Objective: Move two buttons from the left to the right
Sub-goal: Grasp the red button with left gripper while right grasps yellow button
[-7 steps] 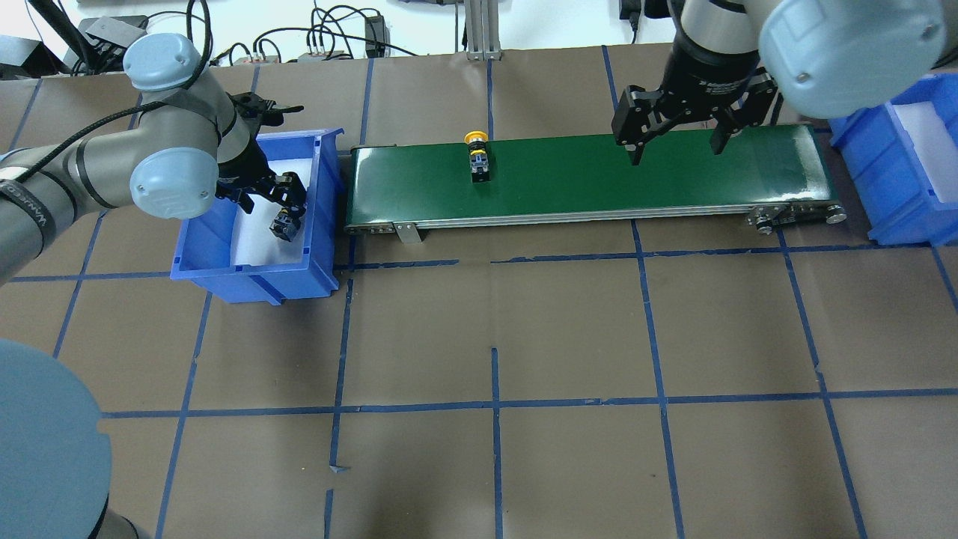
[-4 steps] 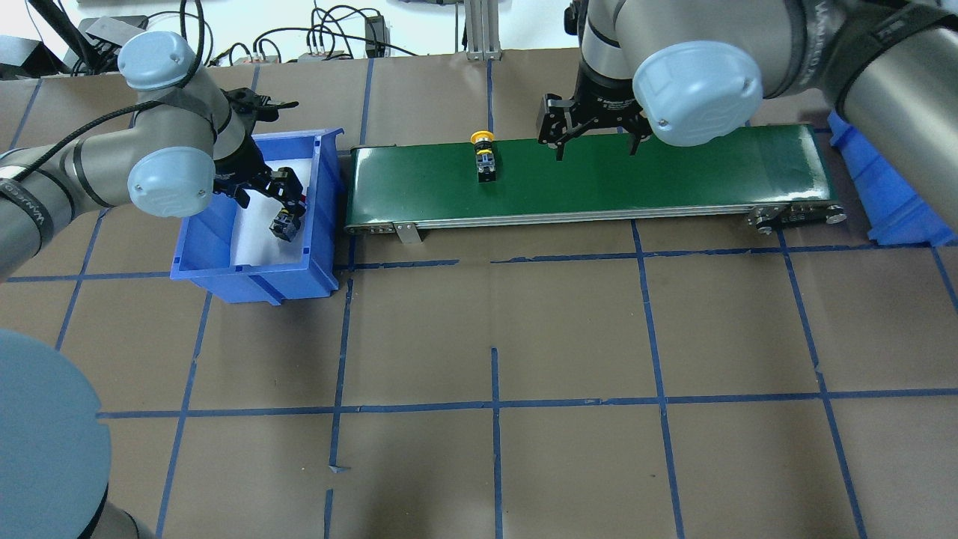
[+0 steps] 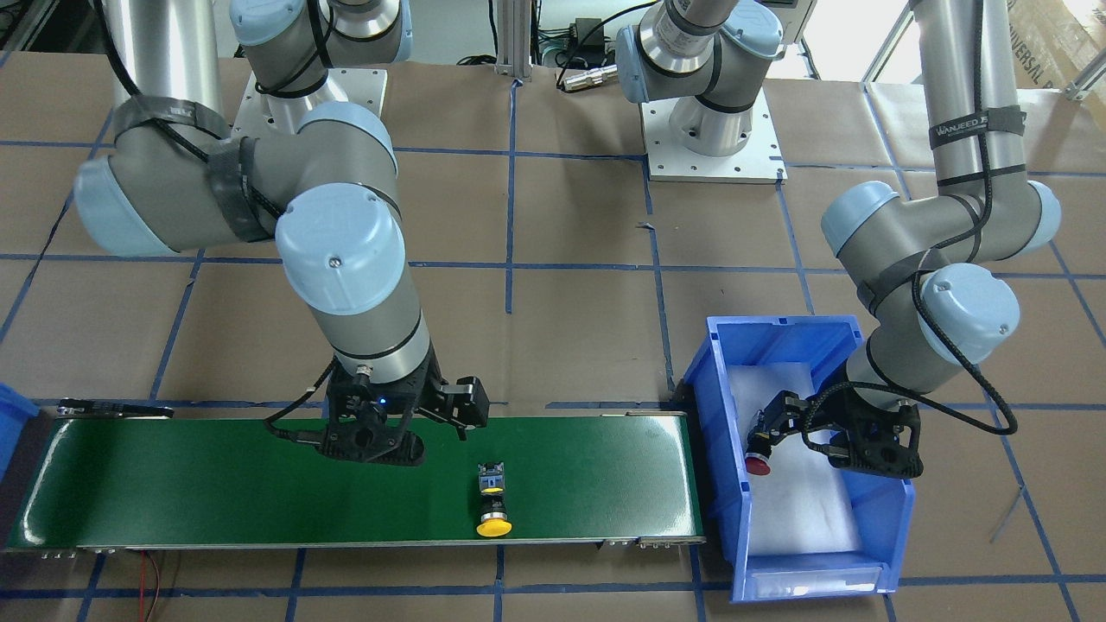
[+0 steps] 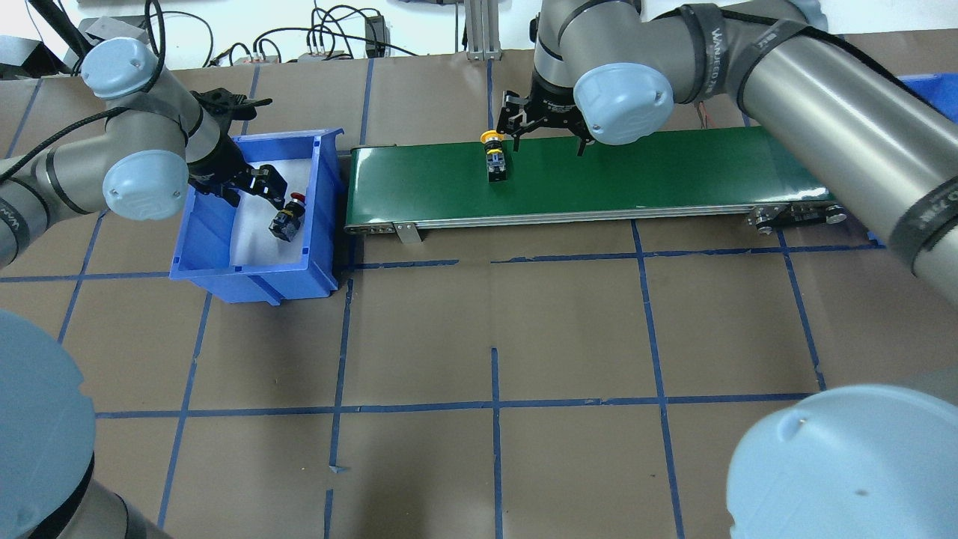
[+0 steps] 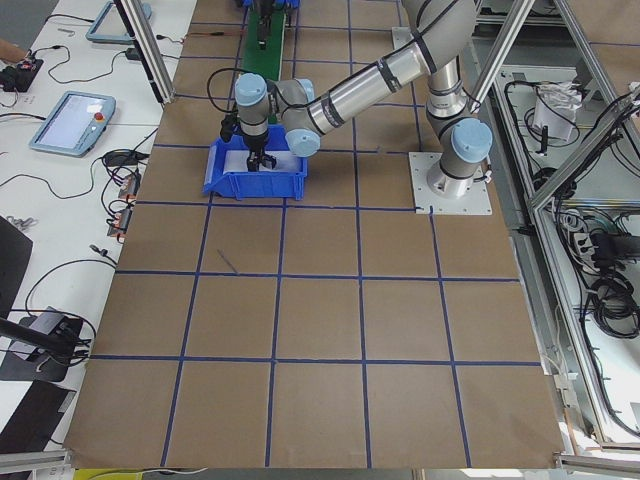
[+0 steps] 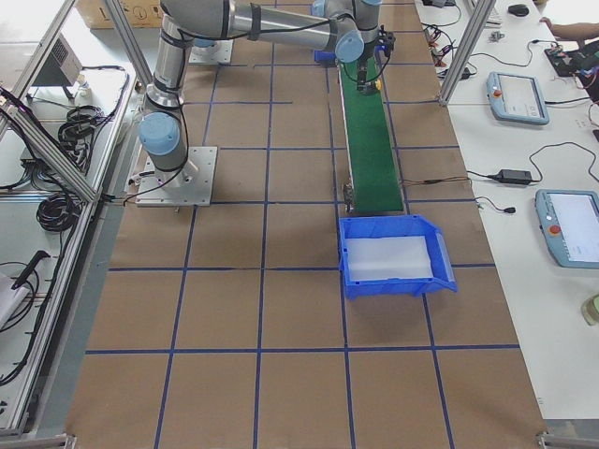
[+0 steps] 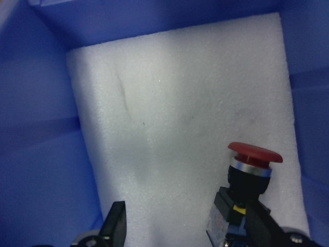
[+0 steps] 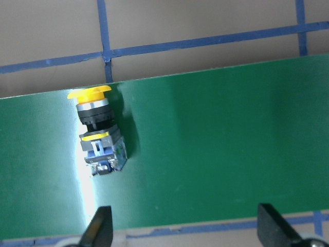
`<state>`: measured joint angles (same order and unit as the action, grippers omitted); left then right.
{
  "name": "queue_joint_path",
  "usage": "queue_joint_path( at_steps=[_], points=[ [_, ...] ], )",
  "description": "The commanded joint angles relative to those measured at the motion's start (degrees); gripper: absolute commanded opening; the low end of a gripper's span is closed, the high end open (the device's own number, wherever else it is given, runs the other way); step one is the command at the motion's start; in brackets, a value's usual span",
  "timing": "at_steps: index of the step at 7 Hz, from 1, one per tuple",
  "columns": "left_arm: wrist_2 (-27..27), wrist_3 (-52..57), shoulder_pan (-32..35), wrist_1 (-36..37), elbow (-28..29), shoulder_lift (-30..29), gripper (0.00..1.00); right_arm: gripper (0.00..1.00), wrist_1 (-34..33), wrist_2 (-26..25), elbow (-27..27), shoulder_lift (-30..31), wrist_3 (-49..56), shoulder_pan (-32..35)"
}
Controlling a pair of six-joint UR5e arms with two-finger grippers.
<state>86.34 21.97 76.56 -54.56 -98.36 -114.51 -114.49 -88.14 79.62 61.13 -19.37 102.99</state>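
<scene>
The yellow button (image 4: 494, 156) lies on its side on the green conveyor (image 4: 658, 176), near the belt's left end, also seen in the right wrist view (image 8: 97, 131). My right gripper (image 4: 546, 142) hangs open over the belt just right of it, with nothing between its fingers (image 8: 100, 229). The red button (image 4: 288, 215) lies on white foam in the left blue bin (image 4: 254, 273). My left gripper (image 4: 254, 195) is down in that bin and open. In the left wrist view the red button (image 7: 249, 177) sits close beside the right finger (image 7: 264, 229), not gripped.
A second blue bin (image 6: 393, 257) with a white foam liner stands past the conveyor's right end. Cables and boxes line the table's far edge (image 4: 329, 37). My right arm's long forearm (image 4: 823, 97) stretches across above the belt's right half.
My right arm has swept left along the conveyor to just beside the yellow button, which drifted slightly right. My left gripper drew back a little from the red button, exposing its cap.
</scene>
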Motion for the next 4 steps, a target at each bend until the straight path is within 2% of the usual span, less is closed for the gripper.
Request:
queue_joint_path(
  at_steps=[1,4],
  points=[
    [-0.2,-0.7,1.7,0.0,0.0,-0.1,0.84,1.0,-4.1,-0.7,-1.8,-6.4,-2.6,2.3],
    [-0.2,-1.4,2.5,-0.3,-0.2,-0.1,0.75,1.0,-4.1,-0.7,-2.0,-7.3,-2.6,2.4]
  ],
)
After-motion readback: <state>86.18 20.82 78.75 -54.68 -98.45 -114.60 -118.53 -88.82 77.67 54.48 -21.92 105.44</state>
